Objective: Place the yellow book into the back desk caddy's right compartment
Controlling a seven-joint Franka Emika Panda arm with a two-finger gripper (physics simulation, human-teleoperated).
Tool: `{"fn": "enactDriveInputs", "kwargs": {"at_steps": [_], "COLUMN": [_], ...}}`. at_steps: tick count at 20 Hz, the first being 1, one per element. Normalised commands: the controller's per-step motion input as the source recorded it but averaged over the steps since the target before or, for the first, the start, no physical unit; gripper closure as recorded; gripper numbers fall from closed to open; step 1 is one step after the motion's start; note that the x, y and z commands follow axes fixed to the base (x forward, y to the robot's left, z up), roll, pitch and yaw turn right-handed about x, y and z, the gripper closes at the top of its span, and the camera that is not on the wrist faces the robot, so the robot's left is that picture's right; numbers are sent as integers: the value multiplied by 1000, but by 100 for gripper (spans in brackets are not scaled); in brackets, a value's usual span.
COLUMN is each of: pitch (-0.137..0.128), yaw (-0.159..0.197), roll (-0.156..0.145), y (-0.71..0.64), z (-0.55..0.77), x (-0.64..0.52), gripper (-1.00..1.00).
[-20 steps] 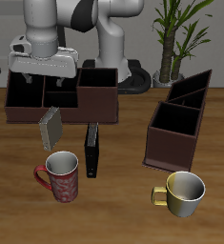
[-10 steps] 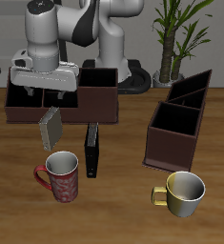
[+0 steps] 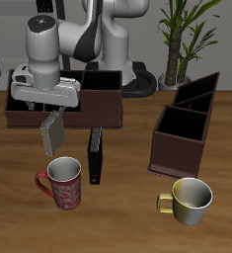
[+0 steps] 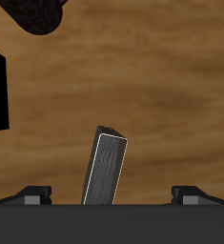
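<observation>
The robot's grey two-finger hand (image 3: 47, 103) hangs above the small greyish-tan yellow book (image 3: 52, 131), its fingers apart with one dark fingertip (image 4: 35, 193) showing at either side of the book in the wrist view; neither tip touches the cover. The book stands tilted on the brown wood-grain table (image 3: 127, 203), directly beneath the hand, just in front of the long low dark-brown back desk caddy (image 3: 29, 107). The caddy's right compartment (image 3: 102, 97), with taller, redder-brown walls, lies beside the hand and a little farther back.

Nearer the table's front edge than the hand stand a red patterned mug (image 3: 63, 182) and a slim black book (image 3: 95, 156) set on its edge. Well away from the hand are a dark-brown caddy with slanted dividers (image 3: 186, 121) and a metallic mug with a yellow handle (image 3: 191, 200). Behind the table, a potted plant (image 3: 184, 38) rises against a pale wall.

The wrist view shows the book's grey top (image 4: 106, 170) and dark edge close up, details too small to make out in the exterior view. The exterior view alone shows the caddies and the metallic mug. No writing can be read anywhere.
</observation>
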Motion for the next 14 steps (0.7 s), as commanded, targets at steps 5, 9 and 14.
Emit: {"fn": "enactDriveInputs", "kwargs": {"at_steps": [5,9,14], "pitch": [6,-43,-30], "yaw": [-22,5,-10], "roll": [-8,-12,-3], "y": [-48,15,53], "z": [-391,-321,-262], "x": [-27,-73,-72], "gripper": [-100,-100,-100]}}
